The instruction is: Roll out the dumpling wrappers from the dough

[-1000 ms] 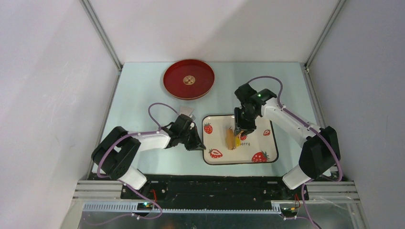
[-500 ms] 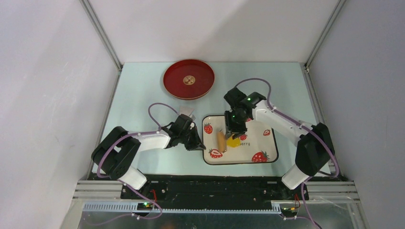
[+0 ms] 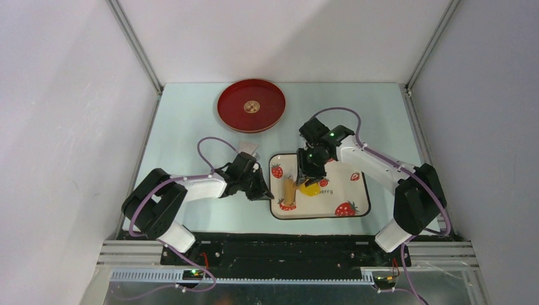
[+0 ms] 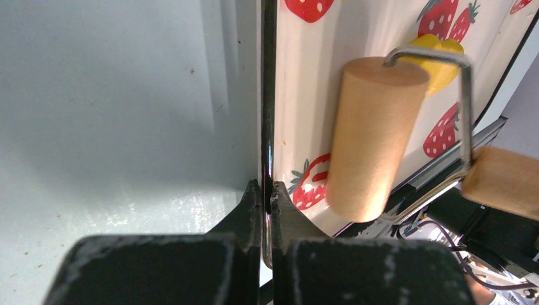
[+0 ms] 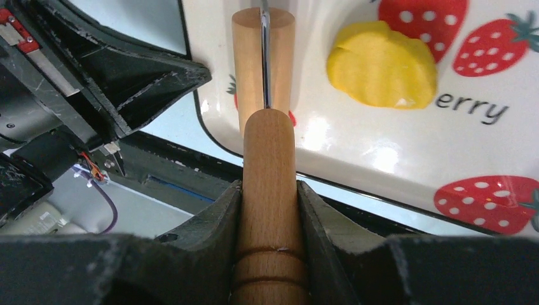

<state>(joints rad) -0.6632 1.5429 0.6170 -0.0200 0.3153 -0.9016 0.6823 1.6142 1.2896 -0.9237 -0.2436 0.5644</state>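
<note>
The dough (image 3: 310,189) is a flattened bright-yellow patch on the strawberry tray (image 3: 346,192); it also shows in the right wrist view (image 5: 381,65) and the left wrist view (image 4: 443,63). A wooden roller (image 3: 290,189) lies just left of it, its drum (image 4: 375,140) on the tray's left part. My right gripper (image 5: 269,185) is shut on the roller's handle (image 5: 269,146). My left gripper (image 4: 267,189) is shut on the tray's left rim (image 4: 267,95). No dumpling wrappers are in view.
A round red plate (image 3: 251,105) with a small gold centre sits at the back left of the pale table. A small pale scrap (image 3: 248,148) lies by the left wrist. Grey walls stand close on both sides.
The right arm has drawn the roller leftward across the tray, off the dough, which now shows uncovered. The left gripper and the tray have stayed put.
</note>
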